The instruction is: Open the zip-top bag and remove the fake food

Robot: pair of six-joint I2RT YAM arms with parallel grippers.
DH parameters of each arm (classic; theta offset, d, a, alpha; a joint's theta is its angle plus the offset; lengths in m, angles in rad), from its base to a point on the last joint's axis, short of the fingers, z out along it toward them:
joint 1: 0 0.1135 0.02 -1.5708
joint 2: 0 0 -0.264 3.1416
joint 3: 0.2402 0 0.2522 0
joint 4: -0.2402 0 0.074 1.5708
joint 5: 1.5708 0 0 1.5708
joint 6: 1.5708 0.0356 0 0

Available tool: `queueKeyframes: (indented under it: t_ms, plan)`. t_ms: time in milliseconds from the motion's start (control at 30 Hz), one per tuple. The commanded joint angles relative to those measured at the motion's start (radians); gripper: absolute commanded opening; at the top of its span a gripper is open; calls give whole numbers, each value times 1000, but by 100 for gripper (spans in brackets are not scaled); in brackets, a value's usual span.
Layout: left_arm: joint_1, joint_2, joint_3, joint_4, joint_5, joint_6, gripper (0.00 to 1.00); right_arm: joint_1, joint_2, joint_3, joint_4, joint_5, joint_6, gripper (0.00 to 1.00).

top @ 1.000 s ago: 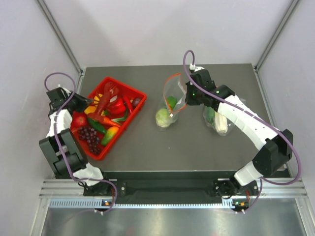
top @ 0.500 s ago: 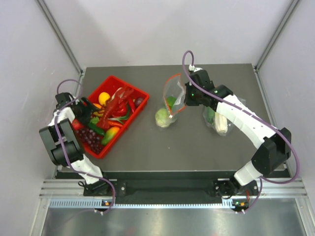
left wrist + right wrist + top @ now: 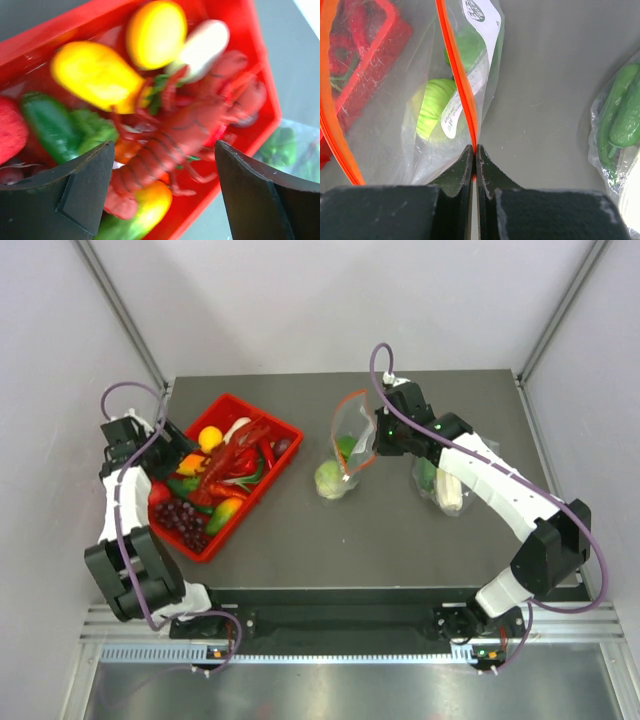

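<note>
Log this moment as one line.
left gripper: open above red bin | right gripper: shut on zip-top bag strip | cabbage: inside bag

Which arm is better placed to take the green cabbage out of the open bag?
Left, probably: the left tool is open and empty above the red bin, while the right tool is shut on the strip of the zip-top bag, holding its mouth open.

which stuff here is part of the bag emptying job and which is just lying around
Job:
zip-top bag, mouth open
pale green cabbage inside it
right tool, shut on the bag's orange strip
left tool, open above the red tray

Lying about:
yellow fruit
dark grapes
second clear bag of green vegetables
</note>
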Motion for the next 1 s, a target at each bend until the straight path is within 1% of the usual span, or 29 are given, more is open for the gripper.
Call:
queueKeyframes:
  t_ms: [0,33,67,133,167,200,233,267,333,367,400,533,667,767,833,967]
  plan:
    - [-85,-107,29,29,-34,52,85,8,-10,28,43,-4,-10,0]
    - [-108,-122,33,40,-53,60,85,9,-12,29,44,-7,-13,0]
    - [-167,-151,40,42,-65,70,85,9,-12,31,43,-10,-13,0]
    - [-238,-170,73,46,-109,80,86,11,-16,28,47,-16,-16,0]
    - [-320,-173,108,46,-125,87,86,11,-18,26,50,-18,-16,0]
    - [-365,-173,127,46,-137,90,86,12,-21,25,50,-24,-16,0]
    - [-408,-166,147,46,-163,90,86,14,-22,22,55,-27,-16,0]
    - [-491,-161,190,48,-169,77,85,17,-24,20,58,-30,-16,0]
    - [-560,-137,234,52,-182,52,85,23,-30,11,61,-34,-12,0]
    - [-624,-127,282,56,-186,51,85,23,-33,8,63,-34,-12,0]
    - [-657,-115,305,54,-197,49,85,26,-35,2,64,-36,-9,0]
    - [-822,-16,415,48,-217,5,85,38,-44,-14,70,-36,-2,0]
    - [-931,80,532,10,-238,-6,85,46,-51,-27,78,-31,10,0]
    - [-991,120,561,31,-196,-37,84,50,-55,-38,81,-28,21,0]
    - [-1010,141,557,77,-162,-63,85,55,-61,-46,82,-22,25,0]
    - [-1019,180,547,66,-148,-91,81,60,-73,-57,86,-13,33,0]
